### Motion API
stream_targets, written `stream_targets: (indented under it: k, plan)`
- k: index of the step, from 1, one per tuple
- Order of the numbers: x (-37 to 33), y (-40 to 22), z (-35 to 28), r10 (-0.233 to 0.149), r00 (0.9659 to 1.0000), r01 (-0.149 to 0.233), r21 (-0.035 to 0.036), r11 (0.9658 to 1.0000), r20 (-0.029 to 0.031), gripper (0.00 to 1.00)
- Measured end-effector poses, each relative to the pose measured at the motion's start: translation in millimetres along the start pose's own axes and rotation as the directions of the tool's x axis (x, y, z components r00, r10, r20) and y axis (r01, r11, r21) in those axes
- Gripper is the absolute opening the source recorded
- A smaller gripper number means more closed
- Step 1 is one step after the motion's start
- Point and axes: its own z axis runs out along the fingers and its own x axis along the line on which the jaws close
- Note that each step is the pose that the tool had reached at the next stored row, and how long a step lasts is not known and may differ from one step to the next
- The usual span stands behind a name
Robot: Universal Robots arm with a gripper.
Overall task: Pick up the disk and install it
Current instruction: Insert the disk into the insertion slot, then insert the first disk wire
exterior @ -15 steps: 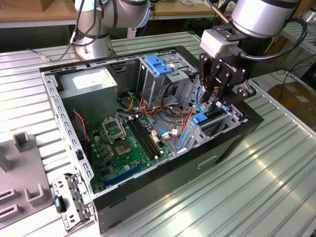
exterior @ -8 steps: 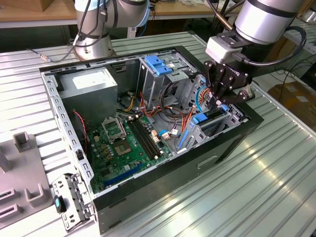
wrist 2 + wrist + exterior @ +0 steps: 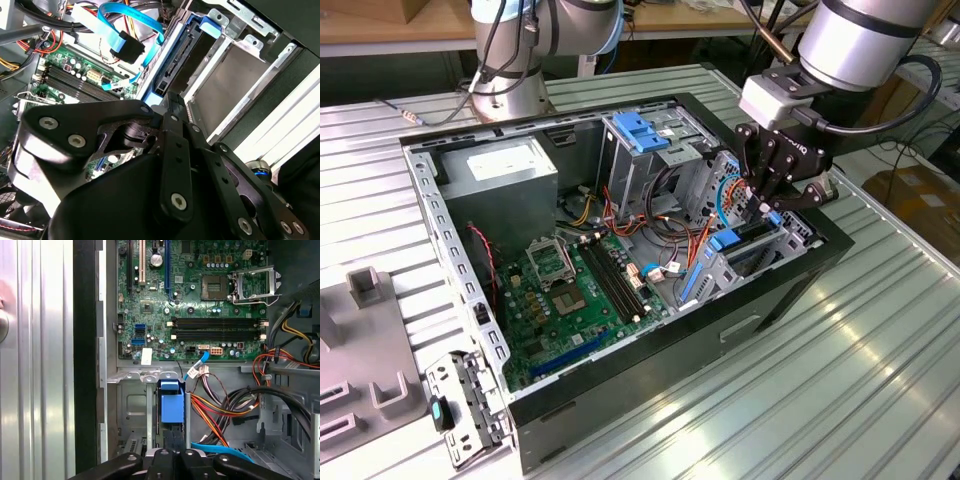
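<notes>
1. The computer case (image 3: 650, 360) lies open on the desk (image 3: 880, 380).
2. The disk (image 3: 174, 60) stands on edge in the drive cage (image 3: 235, 65) at one end of the case, with its blue rail visible.
3. The hand (image 3: 764, 207) is positioned directly over the disk, at the case's rim.
4. Hand opening: shut; grip: cannot tell.

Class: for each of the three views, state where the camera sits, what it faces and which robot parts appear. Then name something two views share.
Exterior view: off the arm, high, looking down into the open case on the table; the arm and gripper show at the exterior view's right.
First wrist view: on the wrist, looking past the gripper onto the motherboard.
Second wrist view: on the wrist, close behind the gripper, facing the disk.
Shared: both wrist views show the motherboard.
</notes>
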Motion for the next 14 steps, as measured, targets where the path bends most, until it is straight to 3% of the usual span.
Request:
stream_targets:
  k: [9, 14]
  plan:
    - [0.0, -2.2, 0.1, 0.0, 1.0, 0.0, 0.0, 1.0, -0.0014, 0.11]
    - [-0.1, -18.6, 0.2, 0.0, 1.0, 0.0, 0.0, 1.0, -0.0015, 0.11]
